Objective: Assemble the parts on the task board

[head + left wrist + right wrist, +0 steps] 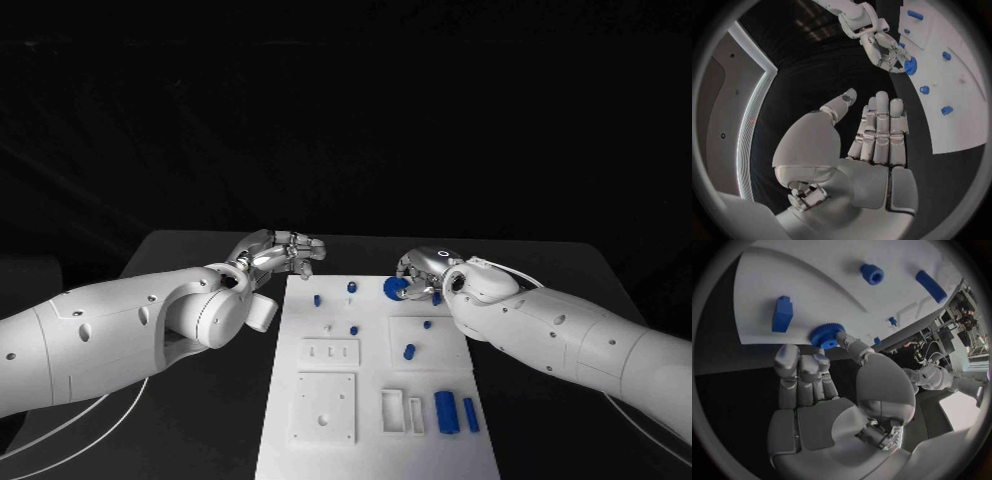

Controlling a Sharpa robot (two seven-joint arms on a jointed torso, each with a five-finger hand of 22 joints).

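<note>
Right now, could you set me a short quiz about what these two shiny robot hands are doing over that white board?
1. True or false: the left hand holds a blue piece.
2. Which hand touches the round blue ridged gear? A left, B right, C neither.
3. Fill in: the gear sits at the far edge of the flat white ____.

Key: 1 false, its fingers are partly curled and hold nothing. 2 B, the right hand has its fingertips on the gear. 3 task board.
</note>
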